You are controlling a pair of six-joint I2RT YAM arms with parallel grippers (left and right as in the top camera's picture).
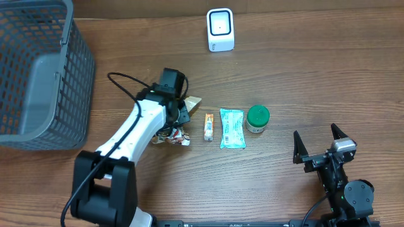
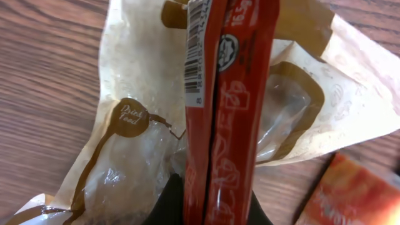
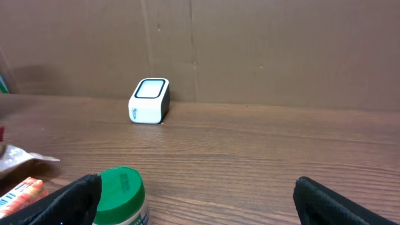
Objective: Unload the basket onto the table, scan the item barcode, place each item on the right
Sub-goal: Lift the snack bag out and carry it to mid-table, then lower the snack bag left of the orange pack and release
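My left gripper [image 2: 215, 206] is shut on a long red packet [image 2: 228, 112], which stands on edge between its black fingers. A barcode [image 2: 195, 47] runs along the packet's left strip, facing the wrist camera. Under it lies a tan and clear bag [image 2: 131, 144] on the wooden table. From overhead, the left gripper [image 1: 180, 116] sits left of the row of items, and the packet itself is hidden under it. The white scanner [image 1: 220, 29] stands at the far edge, also in the right wrist view as the scanner [image 3: 150, 101]. My right gripper [image 1: 320, 142] rests open at the front right, holding nothing.
An orange packet [image 1: 209, 127], a teal packet [image 1: 231, 128] and a green-lidded jar [image 1: 257, 118] lie in a row mid-table. A crumpled wrapper [image 1: 173, 135] lies under the left arm. A grey mesh basket [image 1: 38, 75] fills the far left.
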